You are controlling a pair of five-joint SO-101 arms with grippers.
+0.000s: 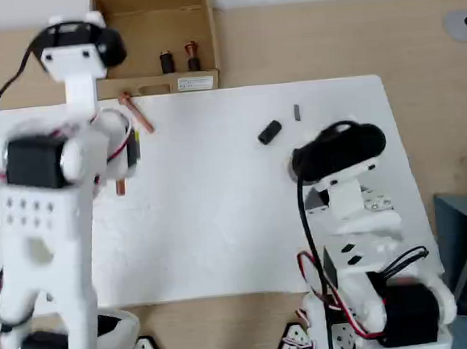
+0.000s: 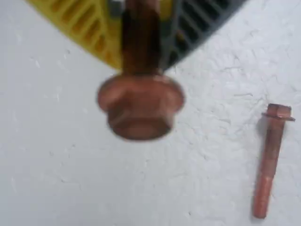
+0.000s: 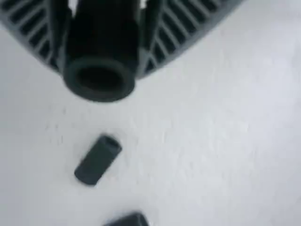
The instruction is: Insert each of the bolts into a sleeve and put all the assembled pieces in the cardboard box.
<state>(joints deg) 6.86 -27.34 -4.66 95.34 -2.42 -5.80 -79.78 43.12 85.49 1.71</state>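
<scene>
My left gripper (image 2: pixel 141 28) is shut on a copper bolt (image 2: pixel 140 106), whose flanged head points toward the wrist camera. In the high view this bolt (image 1: pixel 121 186) hangs over the white mat under the left gripper (image 1: pixel 128 154). A second copper bolt (image 2: pixel 270 160) lies loose on the mat, close to the cardboard box (image 1: pixel 206 31). My right gripper (image 3: pixel 101 28) is shut on a black sleeve (image 3: pixel 99 70) with its open bore facing the camera. Another black sleeve (image 3: pixel 98 160) lies on the mat beyond it, also seen from above (image 1: pixel 270 131). One assembled piece and a black sleeve with no copper showing stand in the box.
The white mat (image 1: pixel 214 241) covers most of the table between the arms. A small dark piece (image 1: pixel 296 112) lies near the loose sleeve, and a dark shape (image 3: pixel 127 220) shows at the edge of the right wrist view. The box sits against the mat's far edge.
</scene>
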